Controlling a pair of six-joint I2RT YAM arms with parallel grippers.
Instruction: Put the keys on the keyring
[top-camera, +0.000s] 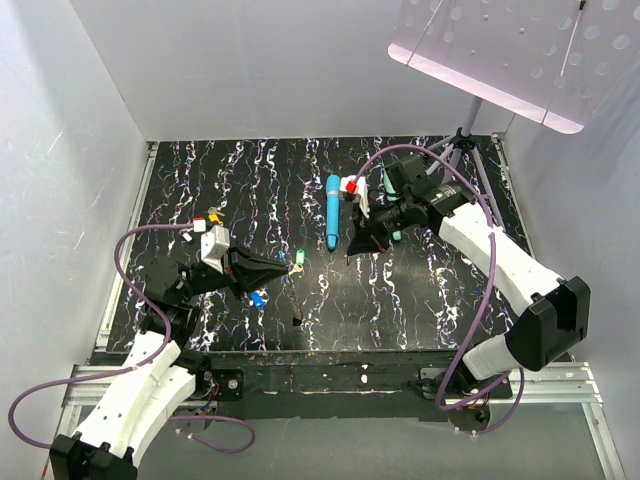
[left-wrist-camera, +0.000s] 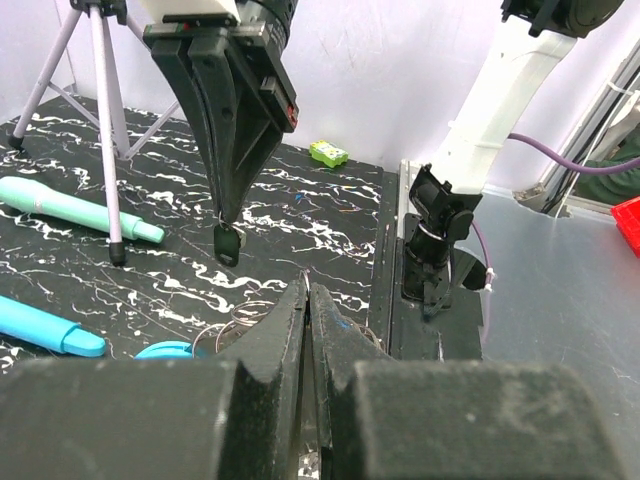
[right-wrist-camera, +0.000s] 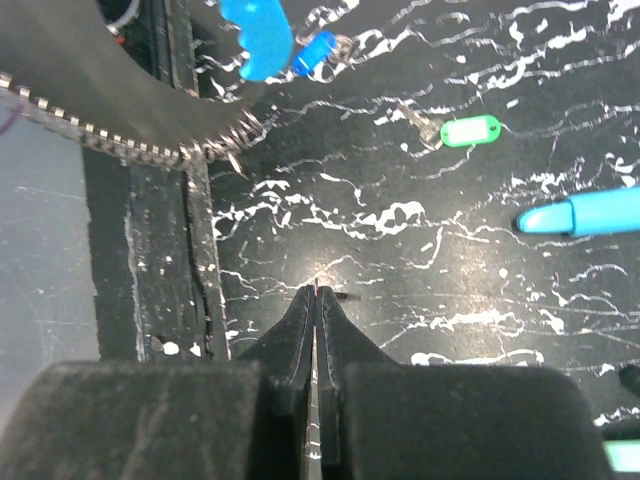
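My left gripper (top-camera: 290, 267) (left-wrist-camera: 307, 285) is shut high over the black marbled table. In the right wrist view the keyring's grey-white beaded edge shows at the upper left. The keyring's blue band (right-wrist-camera: 255, 35) (left-wrist-camera: 165, 350) sits just beyond the edge. A blue key (right-wrist-camera: 318, 50) (top-camera: 257, 298) and a green key (right-wrist-camera: 470, 131) (top-camera: 299, 258) lie on the table close by. My right gripper (top-camera: 350, 253) (left-wrist-camera: 222, 212) (right-wrist-camera: 317, 288) hangs shut above the table. A small dark key (left-wrist-camera: 227, 243) dangles on a fine wire under its tips.
A long blue wand (top-camera: 332, 212) (left-wrist-camera: 45, 328) (right-wrist-camera: 590, 212) and a teal wand (left-wrist-camera: 75, 205) lie on the table. A tripod (left-wrist-camera: 105, 130) stands at the back right. A yellow-green tag (left-wrist-camera: 327, 152) lies near the wall. The table's near edge (right-wrist-camera: 190, 250) runs well clear of my right gripper.
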